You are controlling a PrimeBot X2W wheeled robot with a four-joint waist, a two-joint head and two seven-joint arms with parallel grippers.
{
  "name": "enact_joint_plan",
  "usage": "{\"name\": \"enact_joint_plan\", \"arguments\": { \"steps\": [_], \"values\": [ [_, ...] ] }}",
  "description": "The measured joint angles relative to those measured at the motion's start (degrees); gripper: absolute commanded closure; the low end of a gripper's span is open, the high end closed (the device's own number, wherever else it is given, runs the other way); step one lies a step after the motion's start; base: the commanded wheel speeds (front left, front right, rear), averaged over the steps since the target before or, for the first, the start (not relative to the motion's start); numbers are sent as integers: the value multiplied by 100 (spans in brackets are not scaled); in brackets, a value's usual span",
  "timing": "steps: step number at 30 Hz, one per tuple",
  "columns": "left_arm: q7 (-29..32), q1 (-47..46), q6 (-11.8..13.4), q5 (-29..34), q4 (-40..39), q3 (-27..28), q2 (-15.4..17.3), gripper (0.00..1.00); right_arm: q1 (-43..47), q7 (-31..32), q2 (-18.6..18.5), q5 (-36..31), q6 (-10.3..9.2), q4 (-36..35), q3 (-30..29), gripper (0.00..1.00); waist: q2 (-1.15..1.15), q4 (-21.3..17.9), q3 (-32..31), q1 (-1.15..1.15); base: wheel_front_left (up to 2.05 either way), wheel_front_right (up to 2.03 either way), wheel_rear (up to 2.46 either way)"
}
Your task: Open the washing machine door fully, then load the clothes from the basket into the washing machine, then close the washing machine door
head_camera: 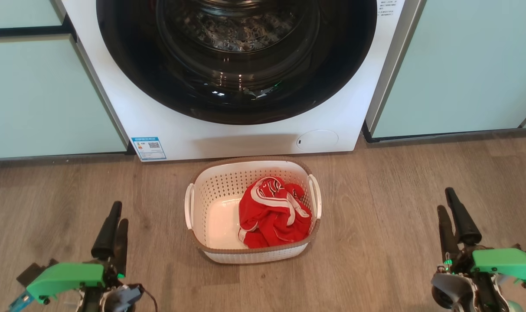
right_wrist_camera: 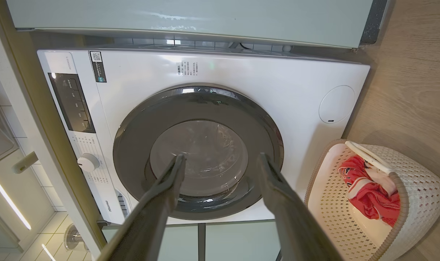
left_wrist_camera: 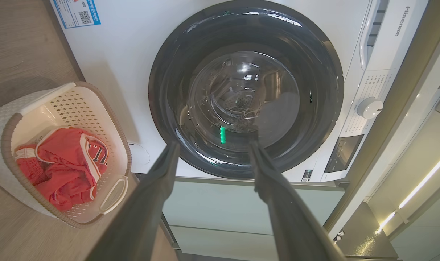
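The white washing machine stands straight ahead, and its door with the black rim and glass bowl lies flat against the front, shut. On the floor just before it sits the cream basket, with the red, white-striped clothes crumpled in its right half. My left gripper hovers low at the left, well short of the basket, open and empty. At the right, my right gripper is likewise open and empty. In the left wrist view the left gripper points at the door; the right gripper also faces the door.
Pale green cabinets flank the machine on both sides. Wood floor spreads around the basket. A small round flap and a blue label sit low on the machine's front. The control dial is beside the door.
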Motion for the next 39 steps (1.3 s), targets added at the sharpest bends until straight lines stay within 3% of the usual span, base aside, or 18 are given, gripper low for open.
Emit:
{"name": "enact_joint_plan", "arguments": {
  "steps": [10,27,39],
  "values": [
    [-270,-123,3,635,-164,-57,101,0,-68,-235,-151,-659,0,-98,81,0,0,5,-3,0,0,0,0],
    [-566,-340,260,2538,-664,-250,278,0,-313,-428,-279,-2969,0,-600,122,0,0,23,-3,0,0,0,0],
    [-757,-342,513,3874,-821,-488,493,0,-333,-520,-315,-4185,0,-711,198,0,0,45,-13,0,0,0,0]
  ]
}}
